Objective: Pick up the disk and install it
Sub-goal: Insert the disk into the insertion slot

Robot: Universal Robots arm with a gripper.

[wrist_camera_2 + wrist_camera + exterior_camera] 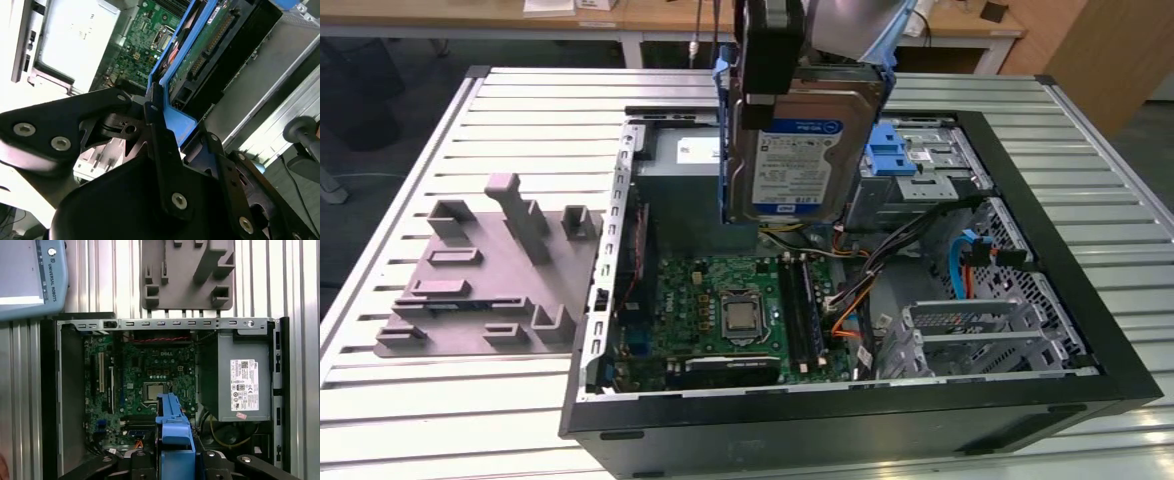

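The disk (803,150) hangs upright over the back half of the open computer case (854,425), its blue-and-white label facing the exterior camera and blue rails along its edges. My gripper (767,92) is shut on its upper end from above. In the second wrist view the black fingers (159,131) clamp the blue rail, and the green motherboard shows down in the case. In the first wrist view the disk's blue rail (172,432) hangs above the motherboard (150,375).
A grey metal power supply box (235,380) fills one corner of the case. A drive cage with a blue plastic latch (887,155) sits just to the disk's right in the exterior view. Orange and blue cables (974,265) run nearby. A grey fixture plate (480,280) lies on the slatted table.
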